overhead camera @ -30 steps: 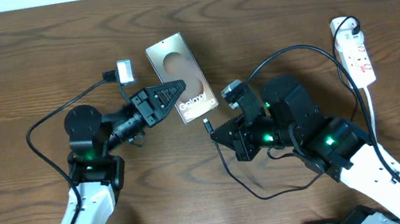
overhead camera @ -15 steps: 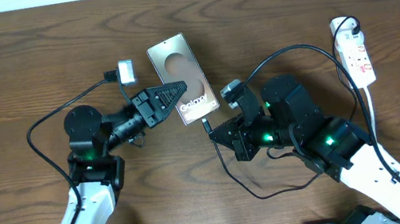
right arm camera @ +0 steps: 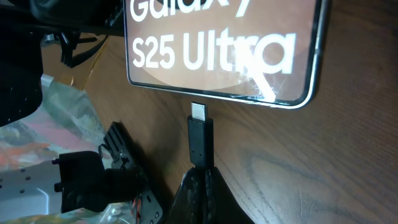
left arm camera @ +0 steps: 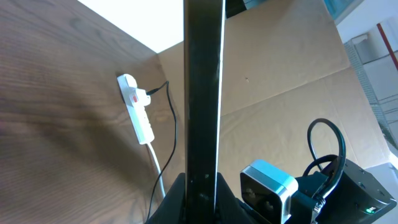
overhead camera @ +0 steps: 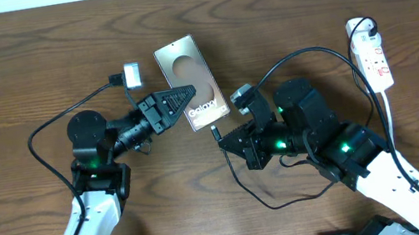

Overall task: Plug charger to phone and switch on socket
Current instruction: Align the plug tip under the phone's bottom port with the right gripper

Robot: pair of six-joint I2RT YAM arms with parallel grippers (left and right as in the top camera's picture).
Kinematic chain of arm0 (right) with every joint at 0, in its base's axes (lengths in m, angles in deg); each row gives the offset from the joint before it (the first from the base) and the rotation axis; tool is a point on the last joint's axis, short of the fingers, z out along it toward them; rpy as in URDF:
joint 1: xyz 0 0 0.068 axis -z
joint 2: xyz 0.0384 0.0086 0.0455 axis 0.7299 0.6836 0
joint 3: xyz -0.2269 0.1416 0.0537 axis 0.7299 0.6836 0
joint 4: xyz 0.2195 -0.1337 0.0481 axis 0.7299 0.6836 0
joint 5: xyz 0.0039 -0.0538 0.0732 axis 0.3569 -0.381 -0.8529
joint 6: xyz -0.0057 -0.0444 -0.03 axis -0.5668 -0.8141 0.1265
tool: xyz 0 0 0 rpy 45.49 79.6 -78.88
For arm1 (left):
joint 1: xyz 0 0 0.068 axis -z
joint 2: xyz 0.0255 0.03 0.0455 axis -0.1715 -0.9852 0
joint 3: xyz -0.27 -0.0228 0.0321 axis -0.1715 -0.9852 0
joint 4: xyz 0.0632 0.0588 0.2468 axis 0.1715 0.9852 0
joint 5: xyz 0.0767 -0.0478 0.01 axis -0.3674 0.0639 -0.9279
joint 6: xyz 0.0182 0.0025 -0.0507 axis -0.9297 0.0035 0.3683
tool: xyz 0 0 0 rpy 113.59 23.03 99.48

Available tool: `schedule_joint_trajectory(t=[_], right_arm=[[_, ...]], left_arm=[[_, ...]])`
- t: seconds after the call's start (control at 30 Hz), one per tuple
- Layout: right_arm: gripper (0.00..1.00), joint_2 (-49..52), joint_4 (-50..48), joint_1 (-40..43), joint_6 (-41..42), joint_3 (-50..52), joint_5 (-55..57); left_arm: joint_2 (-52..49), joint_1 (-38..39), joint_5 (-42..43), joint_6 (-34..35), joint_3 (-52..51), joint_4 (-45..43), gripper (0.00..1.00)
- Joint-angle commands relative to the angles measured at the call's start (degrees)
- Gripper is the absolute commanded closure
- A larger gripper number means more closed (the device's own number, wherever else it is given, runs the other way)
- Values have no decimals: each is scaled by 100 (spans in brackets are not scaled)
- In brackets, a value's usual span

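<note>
The phone [overhead camera: 185, 66] is held tilted above the table's middle, lettering up. My left gripper [overhead camera: 186, 95] is shut on its left edge; in the left wrist view the phone [left arm camera: 204, 93] is a dark edge-on bar between the jaws [left arm camera: 203, 202]. My right gripper [overhead camera: 226, 139] is shut on the charger's black connector [overhead camera: 217, 131], just below the phone's bottom edge. In the right wrist view the connector tip [right arm camera: 200, 134] points at the phone's lower edge [right arm camera: 217, 50] with a small gap, held by the jaws [right arm camera: 202, 183]. The socket [overhead camera: 372, 54] lies at far right, the charger's plug in it.
The charger cable [overhead camera: 313, 51] runs from the socket under my right arm and loops on the table below it [overhead camera: 278, 204]. The socket's white cord [overhead camera: 389, 114] runs toward the front. The socket also shows in the left wrist view [left arm camera: 137, 112].
Almost nothing; the right gripper with the connector has not moved. The left arm and phone are still.
</note>
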Motion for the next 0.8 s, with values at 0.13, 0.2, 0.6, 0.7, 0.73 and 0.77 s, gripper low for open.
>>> schedule_joint_trajectory(t=[0.13,0.2,0.6,0.7,0.73,0.77], right_arm=[[99,-7,22,103,-48,-50,-116],[99,-7,24,133,-50,-50,-144],[99,-48,-70,205,-50,-50,-551],[99,-48,-61,205,-48,-50,-553],[99,-48,-61,205,-48,-50,-553],[99,-48,-61,205,-48,-50,-553]], left_arm=[[46,7,149,-225,179,-140,92],[46,2,251,-260,179,-291,93],[46,2,308,-256,179,-466,93],[46,2,304,-256,179,-466,93],[46,2,304,-256,179,-466,93],[46,0,304,-256,179,-466,93]])
